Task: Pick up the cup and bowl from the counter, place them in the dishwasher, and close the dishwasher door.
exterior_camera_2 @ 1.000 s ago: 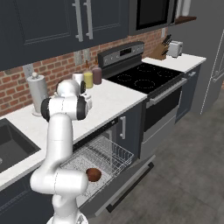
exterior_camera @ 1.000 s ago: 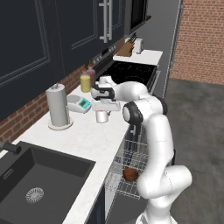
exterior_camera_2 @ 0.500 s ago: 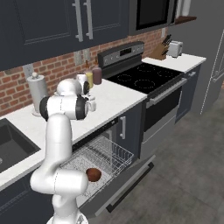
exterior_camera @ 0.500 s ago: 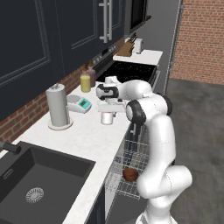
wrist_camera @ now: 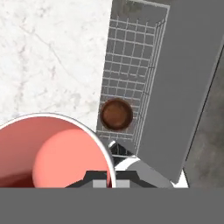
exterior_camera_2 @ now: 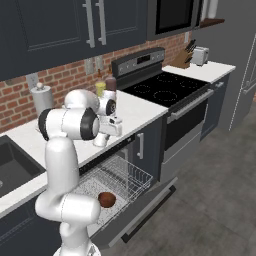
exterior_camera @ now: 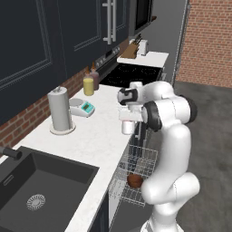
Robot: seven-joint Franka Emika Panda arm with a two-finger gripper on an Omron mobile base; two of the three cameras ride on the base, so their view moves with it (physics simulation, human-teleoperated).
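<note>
My fingers (wrist_camera: 106, 183) are pinched narrow on the cup's rim, one tip in, one out, as far as the hand view shows. Cup (wrist_camera: 52, 151) fills the lower left of that view, salmon-red inside w/ a thin white rim. From the left base view the cup (exterior_camera: 128, 124) hangs just under the hand, at the front edge of the tabletop (exterior_camera: 97, 136); can't tell if its base is touching the stone or just off it. Right base view shows the same: cup (exterior_camera_2: 101, 138) below the hand, near the tabletop (exterior_camera_2: 135, 112) edge, above the open dishwasher.

Bowl (wrist_camera: 116, 114) sits upright in the lower wire rack (wrist_camera: 131, 57), dark reddish-brown, near the rack's corner. Seen too in the left base view (exterior_camera: 135, 181) & the right base view (exterior_camera_2: 106, 199), rack (exterior_camera_2: 122, 175) pulled out over the dishwasher door (exterior_camera_2: 145, 207), which is dropped flat open.

Further back on the tabletop: paper-towel roll (exterior_camera: 60, 110), teal-and-white scale (exterior_camera: 83, 108) just beside it, yellow-filled bottle (exterior_camera: 88, 84) near the brick wall. Black sink (exterior_camera: 38, 190) well left, stove (exterior_camera_2: 160, 92) to the right.
</note>
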